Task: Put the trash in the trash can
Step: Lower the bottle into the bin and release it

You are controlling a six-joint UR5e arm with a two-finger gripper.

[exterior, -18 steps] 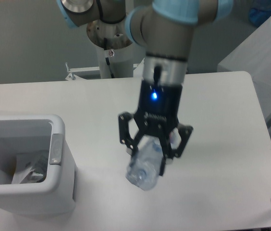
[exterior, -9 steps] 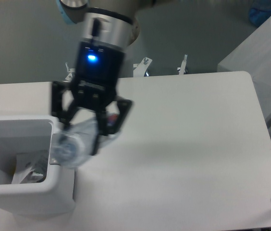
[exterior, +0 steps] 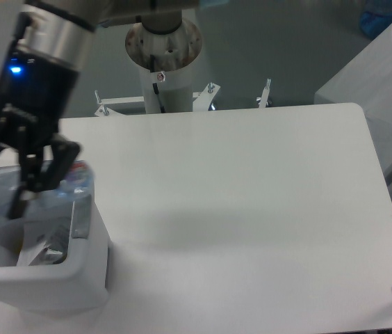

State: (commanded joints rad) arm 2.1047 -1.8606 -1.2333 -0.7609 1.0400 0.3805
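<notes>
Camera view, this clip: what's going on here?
The robot arm's gripper is shut on a clear plastic bottle and holds it over the open top of the white trash can at the table's left edge. The bottle has not been let go. A crumpled wrapper already lies inside the can.

Even, soft light, a faint shadow on the table (exterior: 251, 209), the gripper (exterior: 5, 184) motion-blurred.

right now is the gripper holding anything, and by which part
The gripper holds the clear plastic bottle across its body, fingers on either side, above the trash can.
</notes>
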